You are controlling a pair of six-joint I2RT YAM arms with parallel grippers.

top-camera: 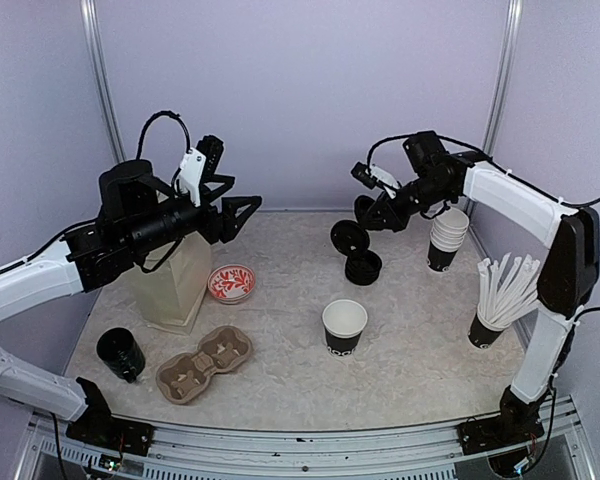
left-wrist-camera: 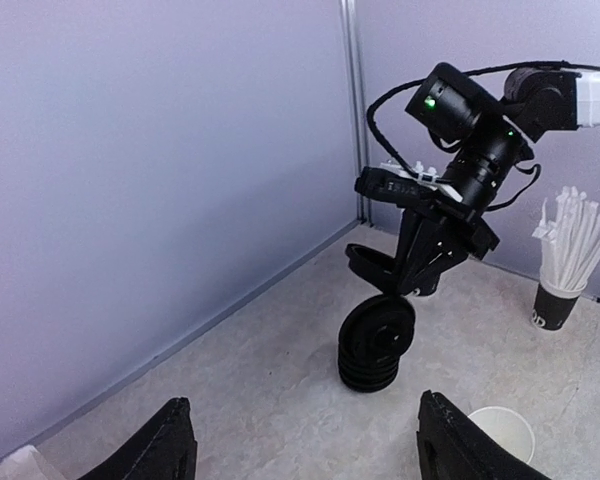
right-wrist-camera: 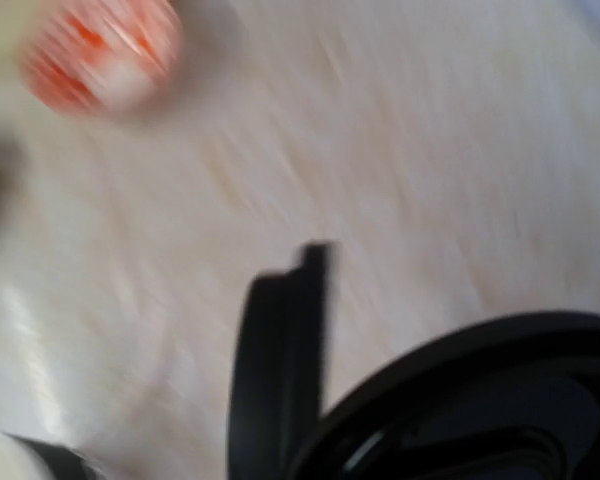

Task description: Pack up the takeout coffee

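The takeout coffee cup (top-camera: 344, 327) is black with a white inside and stands open and upright mid-table; its rim (left-wrist-camera: 500, 430) shows at the lower right of the left wrist view. My right gripper (top-camera: 358, 232) is shut on the edge of a round black lid (top-camera: 350, 237), which is tilted on edge just above a stack of like lids (top-camera: 363, 267). From the left wrist I see that lid (left-wrist-camera: 380, 330) over the stack (left-wrist-camera: 368, 372). The right wrist view is blurred, with the lid (right-wrist-camera: 480, 400) beside one finger (right-wrist-camera: 280, 360). My left gripper (top-camera: 235, 215) hangs open and empty, high at the left.
A nested stack of cups (top-camera: 447, 238) and a black cup of white sticks (top-camera: 485, 325) stand at the right. At the left are a pale bag (top-camera: 170, 285), a red-and-white bowl (top-camera: 231, 283), a cardboard cup carrier (top-camera: 205, 363) and another black cup (top-camera: 120, 355).
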